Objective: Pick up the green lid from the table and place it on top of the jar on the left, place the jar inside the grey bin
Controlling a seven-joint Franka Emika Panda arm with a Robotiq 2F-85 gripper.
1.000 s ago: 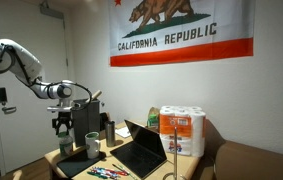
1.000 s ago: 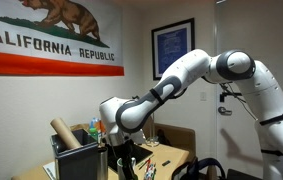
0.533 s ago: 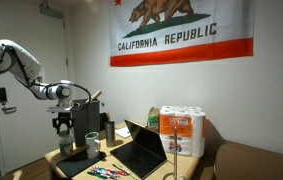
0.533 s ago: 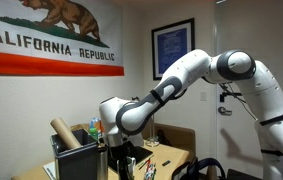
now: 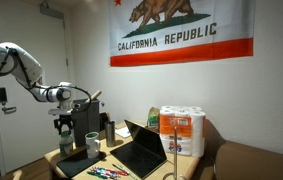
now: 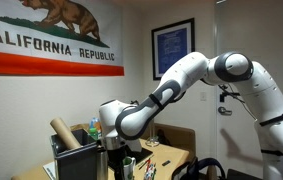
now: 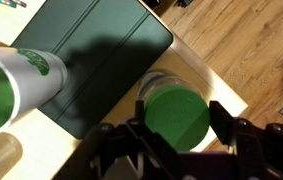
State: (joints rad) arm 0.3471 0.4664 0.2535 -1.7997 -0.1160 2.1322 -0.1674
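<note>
- The gripper [image 7: 176,130] is hanging straight down over the left end of the table [image 7: 203,72], at the end of the arm that is reaching in from the left in an exterior view.
- The green lid [image 7: 176,115] is lying flat and level between the two fingers [image 7: 224,120], one on each side of the disc.
- The jaws are standing wide, about a lid's width apart; I cannot tell whether the pads are pressing on the lid's edge or only flanking it (the wrist view is too blurred there).
- The jar [image 7: 153,88] is sitting directly under the lid, with only an arc of its glass rim peeking out on the far left side.
- The dark folding cover [image 7: 91,45] is lying flat on the table just beyond the jar, and a white cup [image 7: 26,75] is standing at its left edge.
- The grey bin [image 5: 85,120] is standing upright just right of the gripper, with an open laptop [image 5: 141,150] further right.
</note>
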